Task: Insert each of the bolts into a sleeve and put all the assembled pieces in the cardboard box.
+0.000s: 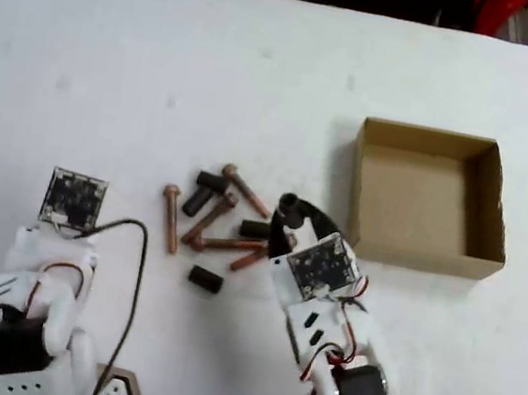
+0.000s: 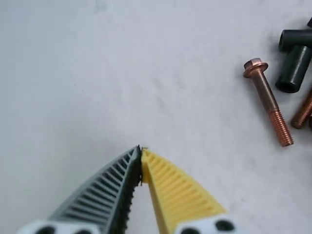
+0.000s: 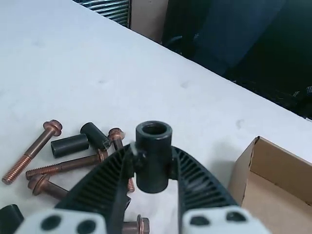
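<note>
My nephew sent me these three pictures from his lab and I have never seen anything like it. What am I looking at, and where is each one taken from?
These are two small robot arms at a white table. The high view looks down on both; the other two come from a camera on each wrist, looking along its jaws. On the table lie copper-coloured bolts, short black sleeves and an empty cardboard box. The left arm has its jaws shut on nothing, over bare table. The right arm holds one black sleeve upright between its jaws, by the pile.
</note>
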Robot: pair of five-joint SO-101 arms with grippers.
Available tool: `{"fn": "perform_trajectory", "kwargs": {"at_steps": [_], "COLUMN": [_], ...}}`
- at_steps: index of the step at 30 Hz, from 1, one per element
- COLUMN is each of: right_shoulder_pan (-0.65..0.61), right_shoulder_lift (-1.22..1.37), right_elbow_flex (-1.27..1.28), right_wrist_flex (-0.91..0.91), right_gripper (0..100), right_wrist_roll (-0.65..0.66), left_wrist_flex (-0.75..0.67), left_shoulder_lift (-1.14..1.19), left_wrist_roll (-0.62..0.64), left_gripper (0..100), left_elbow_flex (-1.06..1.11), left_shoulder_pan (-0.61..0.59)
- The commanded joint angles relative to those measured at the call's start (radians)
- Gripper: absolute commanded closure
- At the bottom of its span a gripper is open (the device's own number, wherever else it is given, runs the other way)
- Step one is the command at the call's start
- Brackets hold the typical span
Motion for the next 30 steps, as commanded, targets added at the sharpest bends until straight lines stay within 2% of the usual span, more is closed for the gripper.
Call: {"fn": "perform_trajectory", "kwargs": {"at_steps": [1, 6, 15, 19, 23, 25, 30], "right_shoulder_pan": [0.008, 0.008, 0.002, -0.013, -0.064, -0.059, -0.005], "right_shoulder_lift": [-0.013, -0.013, -0.012, -0.012, -0.012, -0.012, -0.012], "right_elbow_flex": [0.009, 0.009, 0.009, 0.009, 0.009, 0.009, 0.009], "right_wrist_flex": [-0.030, -0.024, 0.024, 0.021, 0.022, 0.024, 0.024], "right_gripper": [98.1, 98.1, 98.1, 98.1, 98.1, 98.1, 98.1], "right_wrist_roll": [-0.006, -0.003, -0.008, -0.014, -0.160, -0.204, -0.190], "left_wrist_flex": [0.014, 0.009, 0.011, 0.011, 0.011, 0.011, 0.011], "left_shoulder_lift": [0.061, 0.357, 0.977, 1.188, 1.371, 1.457, 1.653], "left_wrist_roll": [-0.009, -0.009, 0.008, 0.124, 0.218, 0.267, 0.393], "left_gripper": [98, 98, 98, 98, 97, 93, 80], "left_elbow_flex": [-0.086, -0.241, -0.525, -0.628, -0.721, -0.764, -0.895], "left_shoulder_pan": [-0.008, -0.007, 0.090, 0.157, 0.255, 0.297, 0.351]}}
